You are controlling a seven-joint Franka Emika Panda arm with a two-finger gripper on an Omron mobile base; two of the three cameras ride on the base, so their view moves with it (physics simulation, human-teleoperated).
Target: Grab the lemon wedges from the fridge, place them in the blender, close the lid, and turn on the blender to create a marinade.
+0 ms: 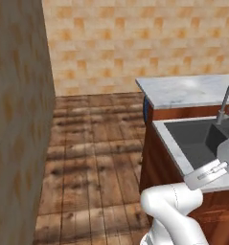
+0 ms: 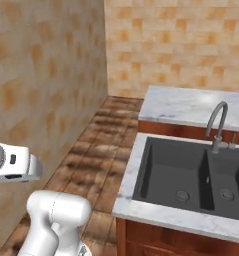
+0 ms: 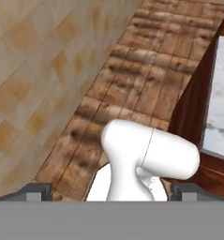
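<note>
You had not really started the job yet. From where you stood, you saw a wooden floor [image 1: 94, 158], tiled walls [image 2: 51, 100], and a counter [image 2: 191, 107] with a dark sink [image 2: 181, 175] and a bent tap [image 2: 217, 125]. The sink sat in the marble top, with the tap at its back edge.

None of the things you needed were in front of you: no fridge, no lemon wedges, no blender and no lid. So I can't tell you where they were. They had to be somewhere else in the kitchen.

Your gripper [image 3: 111, 192] pointed down at the floor beside the counter. Its two little dark fingertips [image 3: 36, 191] stood far apart at the bottom of the hand view. The jaws were wide open and held nothing.

So every step was left, I think. You still had to drive to the fridge, get it open, and pick up the small yellow wedges. After that you had to drop them in the blender jar, put the lid on, and turn the knob. Finding the fridge looked like the first thing to do.
</note>
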